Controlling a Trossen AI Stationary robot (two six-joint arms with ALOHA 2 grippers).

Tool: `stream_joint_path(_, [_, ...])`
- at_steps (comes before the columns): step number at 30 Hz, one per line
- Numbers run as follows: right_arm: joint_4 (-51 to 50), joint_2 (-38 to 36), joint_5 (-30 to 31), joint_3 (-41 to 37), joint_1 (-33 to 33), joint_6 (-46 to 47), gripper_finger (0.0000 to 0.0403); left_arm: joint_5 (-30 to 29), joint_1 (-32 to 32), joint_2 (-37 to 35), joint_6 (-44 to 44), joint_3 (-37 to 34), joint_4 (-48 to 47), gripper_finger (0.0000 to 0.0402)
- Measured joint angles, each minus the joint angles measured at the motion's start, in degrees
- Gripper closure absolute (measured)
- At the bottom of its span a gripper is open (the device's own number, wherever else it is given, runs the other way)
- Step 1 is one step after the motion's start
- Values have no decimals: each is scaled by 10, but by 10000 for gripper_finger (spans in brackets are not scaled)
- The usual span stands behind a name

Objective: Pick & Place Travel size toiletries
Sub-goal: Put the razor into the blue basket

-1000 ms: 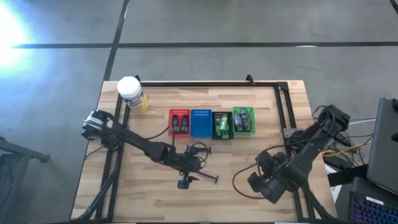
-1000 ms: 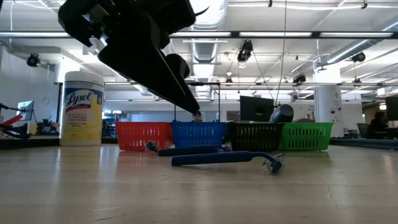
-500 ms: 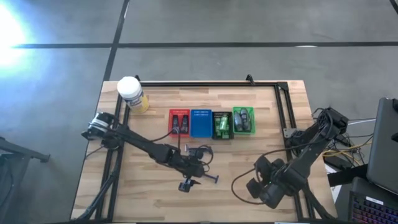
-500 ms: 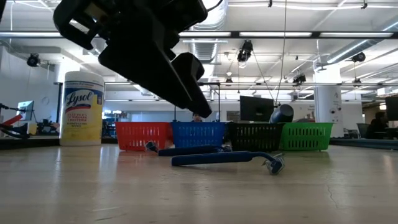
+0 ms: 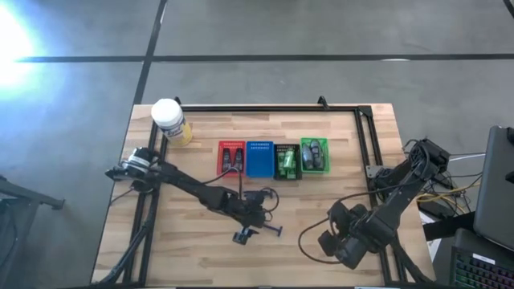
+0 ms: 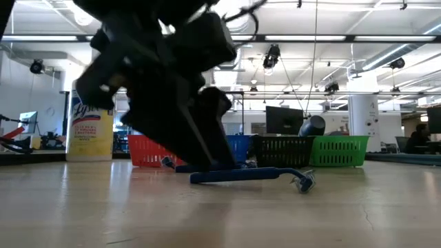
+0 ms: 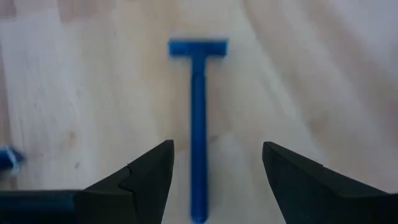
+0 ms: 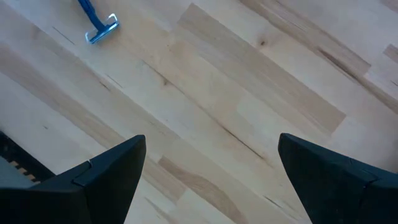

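A thin dark-blue razor lies flat on the wooden table, its head pointing away from my left gripper. That gripper is open, low over the table, with a finger on each side of the razor's handle and not touching it. From above, the left gripper and razor sit at the table's near middle. A second razor lies just behind the first. My right gripper is open and waits over the near right corner.
Behind the razors stands a row of small baskets: red, blue, black and green, some holding toiletries. A white-lidded yellow jar stands at the far left corner. A dark frame rail runs along the far edge.
My left gripper has come down toward the table over the nearer razor, staying open. The razors have not moved.
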Motion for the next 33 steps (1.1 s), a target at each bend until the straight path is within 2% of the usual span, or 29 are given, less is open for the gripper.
stream_joint_path(8, [2,0,0,0,0,2,39,1,9,41,-5,18,8,154])
stream_joint_path(11, [2,0,0,0,0,4,39,2,8,55,-7,31,8,171])
stream_joint_path(15, [2,0,0,0,0,3,39,0,8,58,-16,43,1,226])
stream_joint_path(21, [0,0,0,0,0,-3,39,7,7,43,-34,44,-21,349])
stream_joint_path(23, [-1,-1,0,0,0,-3,39,7,7,39,-60,48,-33,375])
stream_joint_path(29, [-6,-2,0,0,1,-8,39,-11,2,-1,-204,44,-54,375])
stream_joint_path(31, [-16,-2,4,0,1,9,39,-40,0,-31,-277,44,-50,375])
stream_joint_path(33, [-31,-2,13,0,1,36,39,-93,0,-67,-366,44,-50,375])
